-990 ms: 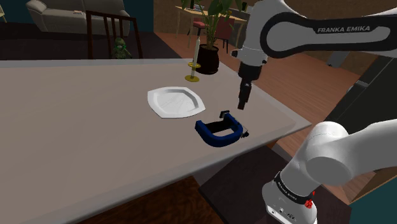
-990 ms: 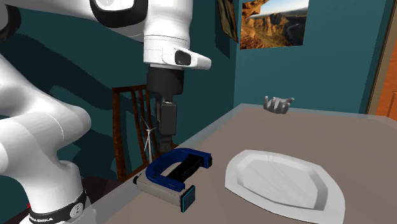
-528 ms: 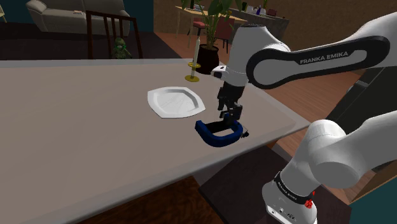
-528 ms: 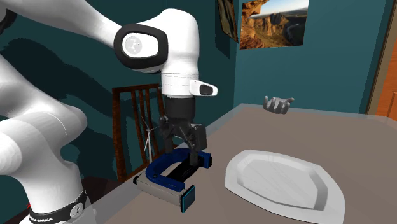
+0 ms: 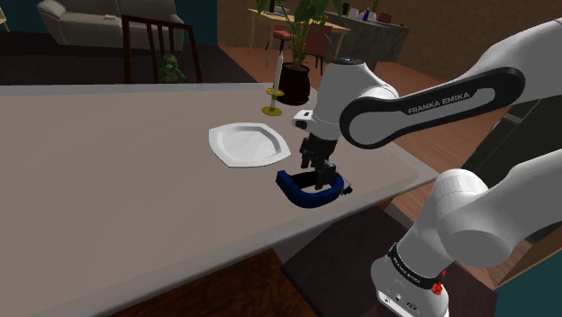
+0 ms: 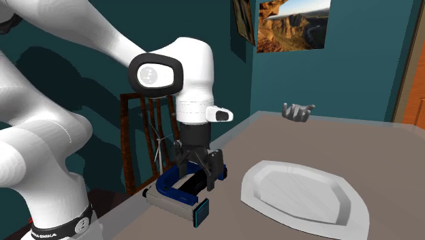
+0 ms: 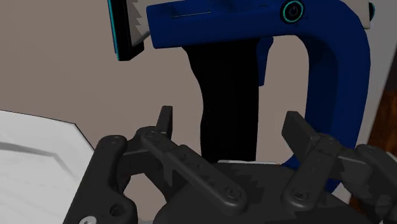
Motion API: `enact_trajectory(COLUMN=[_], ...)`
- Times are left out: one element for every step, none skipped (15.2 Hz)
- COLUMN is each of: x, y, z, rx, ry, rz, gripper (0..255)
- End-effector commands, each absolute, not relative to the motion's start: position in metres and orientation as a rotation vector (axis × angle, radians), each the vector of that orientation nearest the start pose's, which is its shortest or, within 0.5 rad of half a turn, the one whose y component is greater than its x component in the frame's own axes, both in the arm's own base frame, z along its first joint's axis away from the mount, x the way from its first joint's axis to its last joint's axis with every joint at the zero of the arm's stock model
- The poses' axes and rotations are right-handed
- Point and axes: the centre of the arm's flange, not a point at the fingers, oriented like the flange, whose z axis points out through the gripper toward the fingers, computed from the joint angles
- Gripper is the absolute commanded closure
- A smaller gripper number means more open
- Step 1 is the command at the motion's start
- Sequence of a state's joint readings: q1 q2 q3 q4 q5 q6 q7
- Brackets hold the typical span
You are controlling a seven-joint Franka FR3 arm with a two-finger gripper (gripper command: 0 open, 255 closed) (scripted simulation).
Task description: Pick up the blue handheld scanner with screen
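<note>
i have one broad grey-brown surface (image 5: pixel 108 180) carrying everything. my one white arm (image 5: pixel 423 90) bends down over the surface's edge at the shoulder view's right. one white plate (image 5: pixel 245 144) lies just beside the scanner, a little apart from it and clear of my reach. the one blue scanner (image 5: pixel 306 191) lies flat near that edge. the hand (image 7: pixel 229 121) hangs low right over it, its two fingers (image 7: pixel 165 119) spread to either side of the scanner's black grip without touching it. one small candlestick (image 5: pixel 273 97) with a yellow base stands beyond the plate, well apart.
</note>
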State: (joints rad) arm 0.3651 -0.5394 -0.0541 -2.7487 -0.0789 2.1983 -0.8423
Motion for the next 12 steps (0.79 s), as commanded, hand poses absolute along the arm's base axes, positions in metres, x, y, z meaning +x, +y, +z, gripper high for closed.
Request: enact_trajectory(x=[0.3359,0.3355,0.3356,0.3354,0.3354,0.3354,0.3353,0.3352,0.3350,0.3352,0.3359,0.3359], y=[0.1073,0.1069,0.1068,0.1068,0.1068,0.1068,0.1067,0.1067,0.1065,0.1065,0.1073,0.1073], z=[0.3712,0.3715,0.3713,0.3713,0.3712,0.3712,0.3712,0.3711,0.3711,0.3710,0.3712,0.3765], rx=[-2.612,-2.612,-2.612,-2.612,-2.612,-2.612,-2.612,-2.612,-2.612,-2.612,-2.612,-2.612], ry=[-1.803,-1.803,-1.803,-1.803,-1.803,-1.803,-1.803,-1.803,-1.803,-1.803,-1.803,-1.803], rz=[0.030,0.030,0.030,0.031,0.031,0.030,0.030,0.030,0.030,0.030,0.030,0.030], gripper=[0,255,255,255,255,255,255,255,255,255,255,255])
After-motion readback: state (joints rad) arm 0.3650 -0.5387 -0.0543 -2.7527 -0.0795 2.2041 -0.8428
